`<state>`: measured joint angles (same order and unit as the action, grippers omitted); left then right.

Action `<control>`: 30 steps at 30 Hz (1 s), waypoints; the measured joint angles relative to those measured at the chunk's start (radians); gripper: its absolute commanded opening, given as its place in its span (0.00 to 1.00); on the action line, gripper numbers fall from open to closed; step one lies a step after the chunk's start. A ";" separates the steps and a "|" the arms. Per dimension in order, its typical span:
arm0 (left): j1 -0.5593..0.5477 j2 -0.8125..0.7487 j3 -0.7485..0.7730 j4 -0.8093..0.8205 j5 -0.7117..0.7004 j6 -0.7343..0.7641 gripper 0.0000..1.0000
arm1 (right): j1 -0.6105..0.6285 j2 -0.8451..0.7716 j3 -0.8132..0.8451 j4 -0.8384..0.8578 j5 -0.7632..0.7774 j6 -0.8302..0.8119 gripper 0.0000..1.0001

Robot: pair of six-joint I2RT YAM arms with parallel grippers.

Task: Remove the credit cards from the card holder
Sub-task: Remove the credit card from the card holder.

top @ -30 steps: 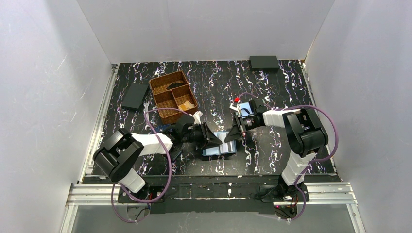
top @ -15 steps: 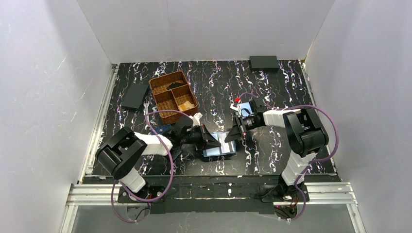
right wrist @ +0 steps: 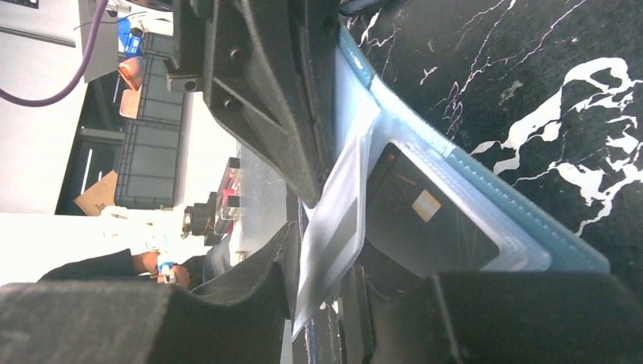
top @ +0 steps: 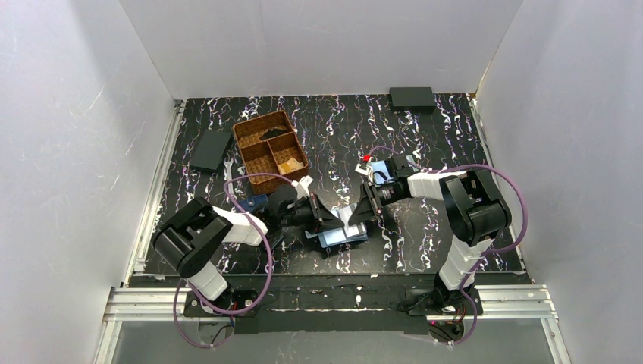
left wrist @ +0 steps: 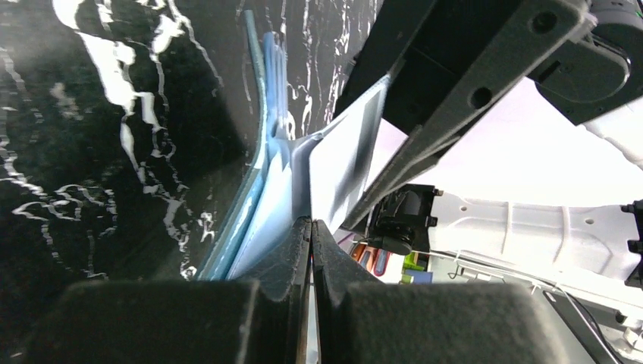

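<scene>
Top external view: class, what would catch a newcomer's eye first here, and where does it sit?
Two grippers stand nose to nose at the near middle of the table: the left gripper pinches the blue card holder, and a pale sleeve page stands inside the part-open right gripper. Next comes the brown woven basket at the back left, bright against the black marbled top.

Steel-blue card holder (top: 339, 236), black white-veined marbled table (top: 341, 129), brown woven basket (top: 258, 120).
</scene>
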<state>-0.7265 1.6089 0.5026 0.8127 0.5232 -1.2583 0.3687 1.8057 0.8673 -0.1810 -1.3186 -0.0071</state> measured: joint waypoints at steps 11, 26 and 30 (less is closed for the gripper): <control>0.032 0.099 -0.071 0.144 -0.010 -0.045 0.00 | 0.003 0.022 0.011 -0.058 0.112 -0.045 0.01; 0.042 0.169 -0.097 0.317 -0.007 -0.100 0.38 | 0.006 0.061 0.018 -0.027 0.108 0.031 0.01; 0.043 0.170 -0.102 0.329 -0.007 -0.106 0.37 | 0.007 0.061 0.018 -0.009 0.086 0.056 0.01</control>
<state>-0.6834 1.7790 0.4004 1.1416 0.5163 -1.3640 0.3756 1.8671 0.8852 -0.1898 -1.2327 0.0486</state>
